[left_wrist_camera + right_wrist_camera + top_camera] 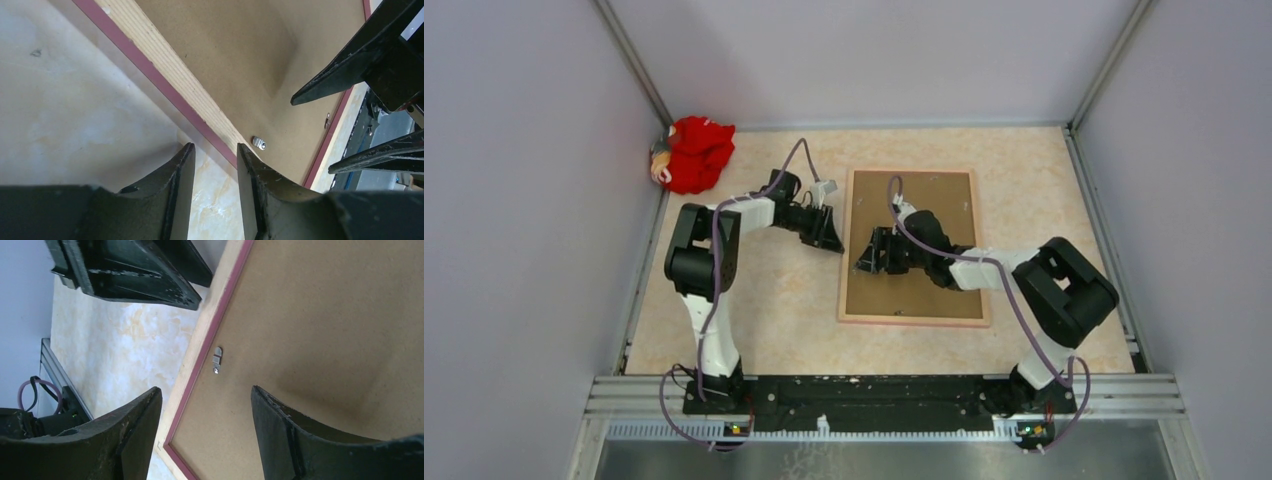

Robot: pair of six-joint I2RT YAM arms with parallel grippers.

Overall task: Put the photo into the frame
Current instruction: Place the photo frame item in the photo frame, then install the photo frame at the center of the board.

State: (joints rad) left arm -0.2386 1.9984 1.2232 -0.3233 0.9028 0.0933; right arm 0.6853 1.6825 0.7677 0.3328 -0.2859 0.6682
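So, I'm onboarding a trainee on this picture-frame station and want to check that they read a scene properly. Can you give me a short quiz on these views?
1. True or false: the frame lies back-up, with the brown backing board showing.
2. Where is the red bundle? A) in the table's far-left corner; B) on the frame; C) beside the right arm's base.
3. Which claw is above the backing board?

Key: 1 true. 2 A. 3 the right claw; the left claw is at the frame's left rim.
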